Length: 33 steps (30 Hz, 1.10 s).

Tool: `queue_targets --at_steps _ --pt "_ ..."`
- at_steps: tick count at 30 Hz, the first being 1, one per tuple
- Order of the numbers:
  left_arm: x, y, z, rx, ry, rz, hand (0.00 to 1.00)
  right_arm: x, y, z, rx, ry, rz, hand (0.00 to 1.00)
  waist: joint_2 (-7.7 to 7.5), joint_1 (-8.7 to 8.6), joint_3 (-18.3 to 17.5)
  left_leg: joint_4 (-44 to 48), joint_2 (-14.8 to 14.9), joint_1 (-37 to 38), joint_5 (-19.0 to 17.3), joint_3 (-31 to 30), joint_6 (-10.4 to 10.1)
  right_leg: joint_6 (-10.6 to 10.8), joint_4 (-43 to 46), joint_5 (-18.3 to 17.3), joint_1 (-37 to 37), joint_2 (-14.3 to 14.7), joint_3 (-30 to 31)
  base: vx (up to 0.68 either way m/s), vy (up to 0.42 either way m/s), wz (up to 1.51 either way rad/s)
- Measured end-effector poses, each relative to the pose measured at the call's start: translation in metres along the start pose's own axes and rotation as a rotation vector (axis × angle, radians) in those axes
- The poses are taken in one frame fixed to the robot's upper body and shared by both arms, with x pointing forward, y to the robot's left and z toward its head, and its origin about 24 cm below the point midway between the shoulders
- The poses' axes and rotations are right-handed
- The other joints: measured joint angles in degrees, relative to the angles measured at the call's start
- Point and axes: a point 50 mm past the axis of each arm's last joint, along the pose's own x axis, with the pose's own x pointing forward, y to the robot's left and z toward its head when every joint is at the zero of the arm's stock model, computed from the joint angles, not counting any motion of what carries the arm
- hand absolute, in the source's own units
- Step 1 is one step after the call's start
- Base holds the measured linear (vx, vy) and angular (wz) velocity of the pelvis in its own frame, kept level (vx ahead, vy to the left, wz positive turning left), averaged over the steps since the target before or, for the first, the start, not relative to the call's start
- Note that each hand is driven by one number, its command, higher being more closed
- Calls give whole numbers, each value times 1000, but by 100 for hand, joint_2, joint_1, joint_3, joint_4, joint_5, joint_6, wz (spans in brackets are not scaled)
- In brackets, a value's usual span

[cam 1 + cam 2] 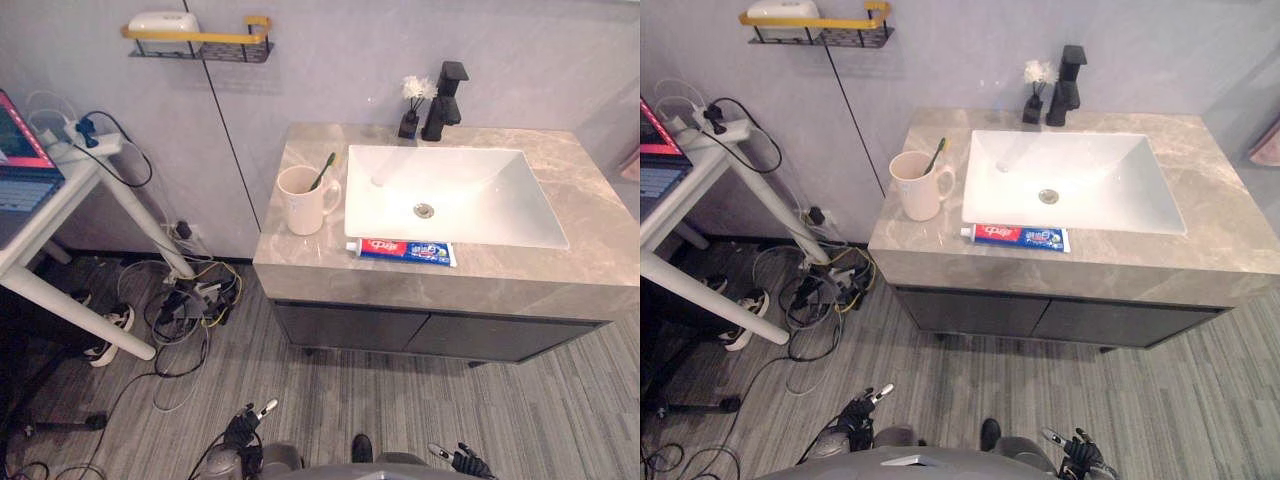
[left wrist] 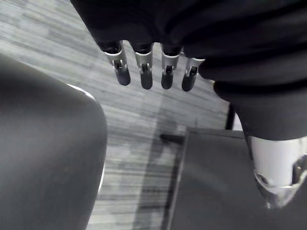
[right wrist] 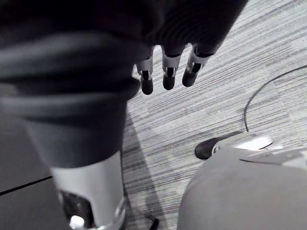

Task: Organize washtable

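Note:
A marble-topped washtable [image 1: 585, 190] holds a white basin [image 1: 480, 210]. Left of the basin stands a cream mug [image 1: 303, 203] with a green toothbrush [image 1: 323, 170] leaning in it. A red, white and blue toothpaste tube [image 1: 405, 251] lies flat along the basin's front rim. Behind the basin are a black faucet [image 1: 445, 100] and a small dark vase with a white flower [image 1: 412, 105]. My left hand [image 1: 243, 430] and right hand [image 1: 467, 462] hang low over the floor, well short of the washtable. Their fingers [image 2: 144, 72] [image 3: 165, 72] are straight and hold nothing.
A yellow-railed wall shelf [image 1: 200, 40] carries a white item at upper left. A white desk [image 1: 60, 200] with a laptop and a power strip stands at left. Cables [image 1: 185, 310] and shoes [image 1: 105, 335] lie on the floor beside it. Dark cabinet doors [image 1: 430, 330] are under the countertop.

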Motion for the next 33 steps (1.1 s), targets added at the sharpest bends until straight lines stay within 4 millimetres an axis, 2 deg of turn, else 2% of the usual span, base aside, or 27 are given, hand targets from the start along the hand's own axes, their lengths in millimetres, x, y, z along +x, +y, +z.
queue_targets --at_steps 1,3,4,5,6,7,8,12,13,15,16,17,18,19,20,22,23,24,25,26,27,28,29,31,33 --pt "0 0 0 -8 0 1 0 0 -1 0 0 1 -2 0 -30 21 9 199 -20 -84 92 -34 27 -6 55 -25 12 -16 44 -159 18 -33" --pt "0 -3 -1 -31 -1 2 0 0 0 3 5 -9 -1 0 48 44 30 443 -61 -309 -158 -94 161 -16 93 -78 11 -65 144 -55 54 -20" --pt "0 -3 -1 -44 -5 4 0 1 -2 3 23 -10 -10 0 78 48 49 140 -96 -449 -377 -68 182 -15 76 -78 -21 -96 205 5 99 -10" --pt "-1 -2 -1 -59 -9 13 0 0 -2 2 30 -8 -12 0 70 65 59 -445 -169 -451 -401 -97 175 3 72 -89 -56 -147 253 -7 147 -18" --pt "-1 1 -3 -69 -5 24 0 0 -4 1 36 -5 -16 0 87 59 52 -1408 -231 -357 -349 -164 101 20 63 -97 -150 -198 271 110 213 -45" --pt "-3 6 -9 -89 15 44 0 0 -7 2 42 -15 -25 0 204 60 18 -2227 -223 -234 -136 -288 191 82 -3 -117 -175 -147 356 205 268 -59" --pt "-7 11 -18 -96 49 61 0 -1 -9 0 65 -9 -31 0 238 45 -57 -2291 -293 -222 -107 -233 261 229 -198 -60 -9 -200 482 264 233 -50" --pt "-10 22 -28 -64 103 78 0 -6 -10 -20 99 42 -43 0 34 43 -247 -2749 -738 97 -110 -142 292 572 -190 -180 24 -637 468 319 110 4" --pt "-10 22 -30 -58 108 75 0 -6 -11 -20 100 42 -44 0 36 43 -262 -2821 -783 164 -82 -108 345 605 -156 -220 39 -690 470 290 64 3" --pt "-11 21 -33 -27 124 65 0 -6 -13 -19 99 41 -49 0 44 63 -308 -2989 -922 458 45 2 606 707 28 -493 141 -840 512 319 69 -8" --pt "-11 20 -34 -17 126 62 0 -6 -12 -19 97 38 -46 0 17 65 -345 -3045 -965 513 20 29 645 723 117 -580 116 -868 565 295 41 -17" --pt "-11 21 -32 2 122 56 0 -4 -9 -14 96 23 -36 0 0 61 -384 -3127 -1030 597 -17 76 701 757 311 -730 72 -936 609 743 -140 -51" --pt "1 8 0 125 20 -14 0 1 13 10 64 -58 35 0 -165 -145 -279 -2820 -978 1285 -118 231 919 826 2873 -886 -1110 -816 340 660 -181 -54" --pt "3 -5 3 112 8 -44 0 1 18 11 41 -65 51 0 -261 -142 -261 -2494 -1052 843 -378 179 789 737 2677 -759 -939 -999 256 492 -164 -54" --pt "3 -12 4 109 6 -61 0 2 13 18 33 -82 39 0 -131 -170 -178 -2886 -940 806 -71 65 755 731 2757 -789 -1008 -871 224 -31 -19 -27" --pt "3 -10 3 116 9 -60 0 3 13 19 39 -87 39 0 -89 -138 -182 -2982 -955 899 -74 71 757 750 2968 -818 -1083 -955 102 71 -15 -12" --pt "4 -8 7 121 0 -56 0 3 13 22 50 -95 35 0 -79 -128 -10 -3097 -853 1160 -88 16 780 781 3401 -684 -1202 -977 -73 96 -54 2" --pt "4 -6 5 124 4 -52 0 3 12 22 46 -95 35 0 -96 -130 7 -3152 -827 1261 -87 -1 779 685 3443 -869 -1214 -1024 -164 95 -88 2" --pt "3 -5 3 126 12 -54 0 3 10 19 46 -85 29 0 -111 -130 0 -3189 -764 1357 -96 -31 765 711 3211 -1088 -1208 -1094 -217 88 -67 22" --pt "0 2 -4 131 32 -39 0 2 6 13 72 -66 14 0 -87 -124 -60 -3183 -656 1385 -135 -119 678 833 2578 -1102 -1146 -1116 -99 136 -106 49" --pt "-1 11 -7 132 39 -24 0 0 5 4 98 -36 5 0 -203 -140 -107 -3183 -650 1473 -177 -217 581 1210 1786 -825 -925 -1211 105 123 -141 61" --pt "-1 16 -6 129 39 -22 0 -1 4 -3 112 -12 0 0 -284 -141 -109 -3182 -659 1578 -238 -298 484 1321 1432 -624 -766 -1323 97 152 -257 58" --pt "-4 26 -10 119 50 -7 0 -5 1 -20 124 47 -8 0 -371 -103 -169 -3171 -633 1795 -327 -417 357 1229 1046 -444 -485 -1385 16 101 -289 38" --pt "-15 31 -40 72 146 33 0 -7 -8 -25 120 62 -23 0 -188 -104 -429 -3159 -345 1844 -318 -407 309 1140 751 -358 -222 -1127 -82 73 -264 10" --pt "-17 26 -47 43 176 36 0 -6 -11 -19 114 45 -27 0 -19 -105 -518 -3236 -176 1820 -313 -412 213 1002 512 -250 -174 -955 -145 -2 -158 -2"
